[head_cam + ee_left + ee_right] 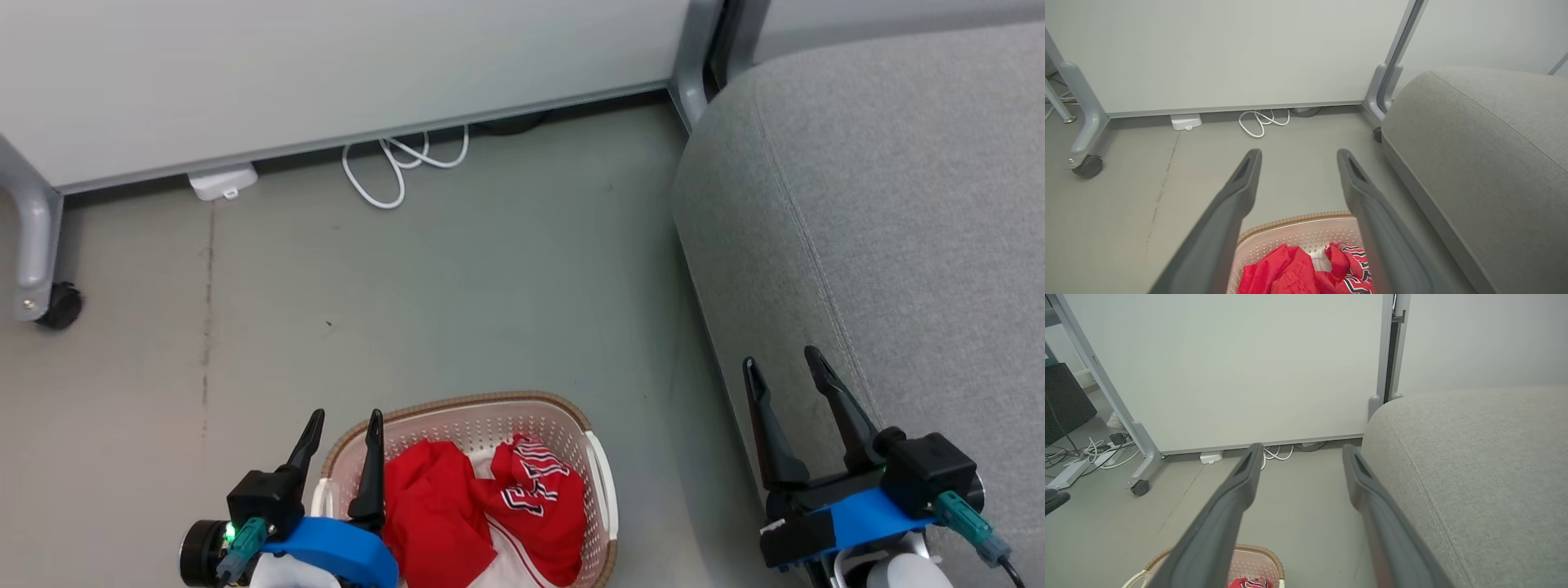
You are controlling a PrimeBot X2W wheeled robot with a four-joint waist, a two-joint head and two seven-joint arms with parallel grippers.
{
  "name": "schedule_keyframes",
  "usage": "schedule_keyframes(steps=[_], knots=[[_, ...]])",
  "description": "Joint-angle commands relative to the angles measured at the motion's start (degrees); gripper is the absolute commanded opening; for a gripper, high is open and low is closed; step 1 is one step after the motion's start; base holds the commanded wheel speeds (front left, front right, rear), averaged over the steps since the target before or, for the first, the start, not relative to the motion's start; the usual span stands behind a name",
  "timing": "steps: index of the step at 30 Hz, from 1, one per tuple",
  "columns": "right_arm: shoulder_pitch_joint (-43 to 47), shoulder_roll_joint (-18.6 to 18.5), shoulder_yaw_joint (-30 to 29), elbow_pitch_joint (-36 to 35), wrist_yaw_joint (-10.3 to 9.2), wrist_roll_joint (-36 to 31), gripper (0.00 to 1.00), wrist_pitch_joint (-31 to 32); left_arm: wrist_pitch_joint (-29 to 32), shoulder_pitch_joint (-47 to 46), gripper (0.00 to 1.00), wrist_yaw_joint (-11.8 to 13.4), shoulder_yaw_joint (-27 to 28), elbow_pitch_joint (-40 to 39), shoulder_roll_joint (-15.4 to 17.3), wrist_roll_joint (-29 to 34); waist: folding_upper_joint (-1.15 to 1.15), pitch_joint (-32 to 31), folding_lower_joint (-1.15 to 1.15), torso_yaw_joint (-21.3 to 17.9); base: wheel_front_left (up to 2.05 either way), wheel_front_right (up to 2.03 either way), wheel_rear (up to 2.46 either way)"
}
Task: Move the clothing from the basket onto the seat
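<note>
The cream perforated basket [571, 420] with a brown rim sits on the floor at the bottom centre of the head view. Red clothing [441, 510] with white trim and a striped, lettered piece [535, 478] lies crumpled inside it. My left gripper [345, 416] hovers open over the basket's left rim, nothing between its fingers. In the left wrist view the basket [1298, 228] and clothing [1286, 273] lie below the spread fingers [1241, 183]. The grey seat [882, 204] fills the right side. My right gripper [784, 359] stands open above its left edge.
A white wheeled partition [326, 73] stands behind, its caster [59, 305] at far left. A coiled white cable [400, 163] and a white plug box [222, 181] lie at its foot. Bare grey floor [449, 286] stretches between partition, basket and seat.
</note>
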Motion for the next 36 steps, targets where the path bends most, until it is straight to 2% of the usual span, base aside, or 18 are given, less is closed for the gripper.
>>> schedule_keyframes(steps=[1,14,20,31,36], knots=[[-1.49,-0.21,0.16,-0.50,0.11,0.35,1.00,-0.37,-0.28,-2.30,1.00,-0.17,-0.31,2.34,0.07,0.46,0.00,4.78,0.00,-3.18,0.00,0.00,0.00],[-5.19,-0.18,1.31,-2.47,0.11,2.13,1.00,-1.17,1.95,-14.43,1.00,-0.72,-1.26,21.33,2.32,0.86,0.00,18.12,0.00,-8.14,0.00,0.00,0.00],[-6.25,-0.17,2.38,-2.85,0.11,3.51,1.00,-1.33,2.20,-18.51,1.00,-0.42,-1.65,26.41,3.34,1.05,0.00,22.87,0.00,-9.48,0.00,0.00,0.00],[-7.80,-0.16,4.32,-5.30,0.11,6.64,1.00,-1.36,2.75,-24.74,1.00,1.80,-2.60,34.62,5.25,1.99,0.00,30.60,0.00,-11.62,0.00,0.00,0.00],[-8.43,-0.17,5.53,-5.84,0.11,7.72,1.00,-1.36,3.26,-27.10,1.00,4.23,-2.54,37.57,6.26,2.43,0.00,32.77,0.00,-12.48,0.00,0.00,0.00]])
